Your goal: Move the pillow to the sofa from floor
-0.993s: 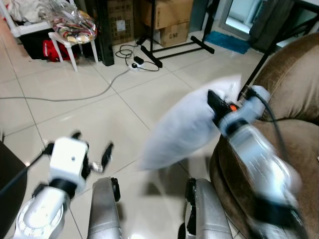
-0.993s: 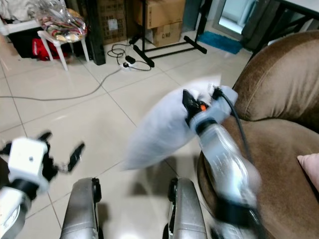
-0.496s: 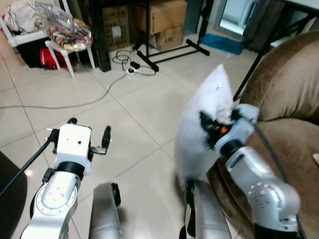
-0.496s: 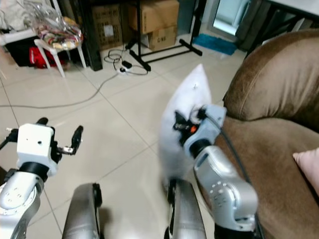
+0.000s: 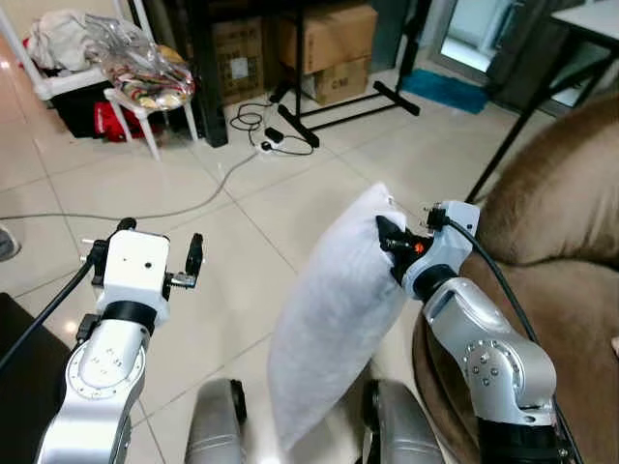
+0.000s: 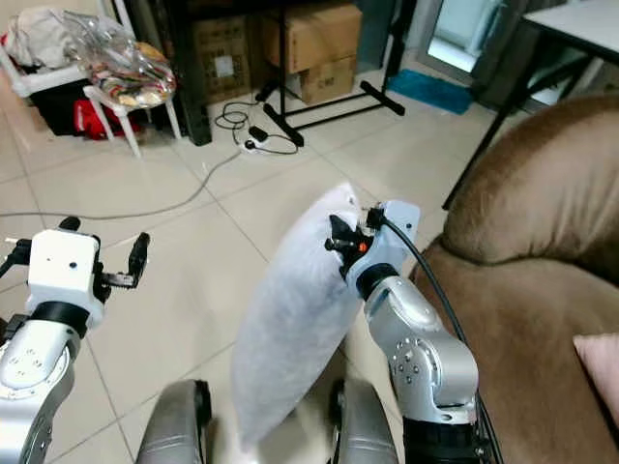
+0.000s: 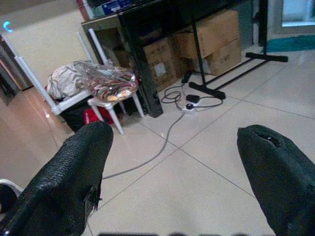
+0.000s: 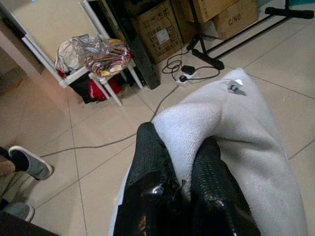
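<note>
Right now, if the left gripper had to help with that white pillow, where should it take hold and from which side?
Probably the lower half of the pillow, approached from the robot's left. It hangs tilted from the right gripper, pinched at its upper edge, so the bottom dangles unsupported facing the open left gripper.

The cardboard box (image 8: 238,18) bears "C/NO"; other labels are unreadable

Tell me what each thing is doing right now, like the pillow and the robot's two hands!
White pillow: lifted off the floor, hanging tilted beside the sofa.
Right gripper: shut, pinching the pillow near its top corner.
Left gripper: open, holding nothing.
Brown sofa: pillow not on it yet.
Power strip: lying on the floor, cables attached.
</note>
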Tool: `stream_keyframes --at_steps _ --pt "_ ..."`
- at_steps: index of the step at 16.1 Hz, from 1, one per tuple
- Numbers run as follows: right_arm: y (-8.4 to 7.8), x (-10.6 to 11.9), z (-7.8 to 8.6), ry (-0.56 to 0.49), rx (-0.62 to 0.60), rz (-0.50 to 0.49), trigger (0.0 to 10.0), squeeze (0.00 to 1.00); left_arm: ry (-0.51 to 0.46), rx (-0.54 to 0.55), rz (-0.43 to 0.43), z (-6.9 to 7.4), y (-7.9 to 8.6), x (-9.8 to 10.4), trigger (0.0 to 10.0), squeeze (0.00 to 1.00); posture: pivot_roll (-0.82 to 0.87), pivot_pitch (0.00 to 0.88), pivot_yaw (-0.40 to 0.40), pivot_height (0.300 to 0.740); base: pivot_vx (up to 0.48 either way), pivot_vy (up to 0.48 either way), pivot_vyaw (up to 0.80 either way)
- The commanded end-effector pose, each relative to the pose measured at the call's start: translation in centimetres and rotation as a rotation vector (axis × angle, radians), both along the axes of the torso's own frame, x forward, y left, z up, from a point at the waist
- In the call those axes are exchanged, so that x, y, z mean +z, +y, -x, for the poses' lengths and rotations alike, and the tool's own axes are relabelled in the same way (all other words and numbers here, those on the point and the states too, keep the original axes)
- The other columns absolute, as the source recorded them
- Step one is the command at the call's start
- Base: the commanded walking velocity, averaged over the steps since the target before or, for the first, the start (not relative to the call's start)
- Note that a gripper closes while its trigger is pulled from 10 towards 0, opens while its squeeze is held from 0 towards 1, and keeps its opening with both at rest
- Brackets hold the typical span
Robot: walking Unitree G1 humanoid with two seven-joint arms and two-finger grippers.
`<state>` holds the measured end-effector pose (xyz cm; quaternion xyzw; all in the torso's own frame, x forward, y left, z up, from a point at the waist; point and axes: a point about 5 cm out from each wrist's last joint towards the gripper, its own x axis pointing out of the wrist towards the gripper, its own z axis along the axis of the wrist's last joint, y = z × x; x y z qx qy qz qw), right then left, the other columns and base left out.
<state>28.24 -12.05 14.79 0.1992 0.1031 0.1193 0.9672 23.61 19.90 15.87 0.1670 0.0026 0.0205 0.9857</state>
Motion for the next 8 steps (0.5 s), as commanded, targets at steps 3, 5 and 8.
stream_keyframes --at_steps 3,5,8 --pt "-0.6 1.5 -1.0 -0.107 -0.055 0.064 10.0 0.0 -0.033 -0.01 -0.008 -1.1 0.1 0.5 10.0 0.05 -0.01 0.0 -0.001 0.677 0.0 0.0 0.0" --pt "-1.1 1.3 -1.0 -0.099 -0.093 0.07 10.0 0.0 -0.029 -0.017 -0.009 -1.5 0.0 0.3 10.0 0.04 -0.05 0.0 0.016 0.697 0.0 0.0 0.0" --pt "-2.2 0.6 -1.1 -0.064 -0.145 0.099 10.0 0.0 -0.023 -0.049 -0.061 -2.1 -0.1 0.1 10.0 0.04 -0.05 0.0 0.014 0.727 0.0 0.0 0.0"
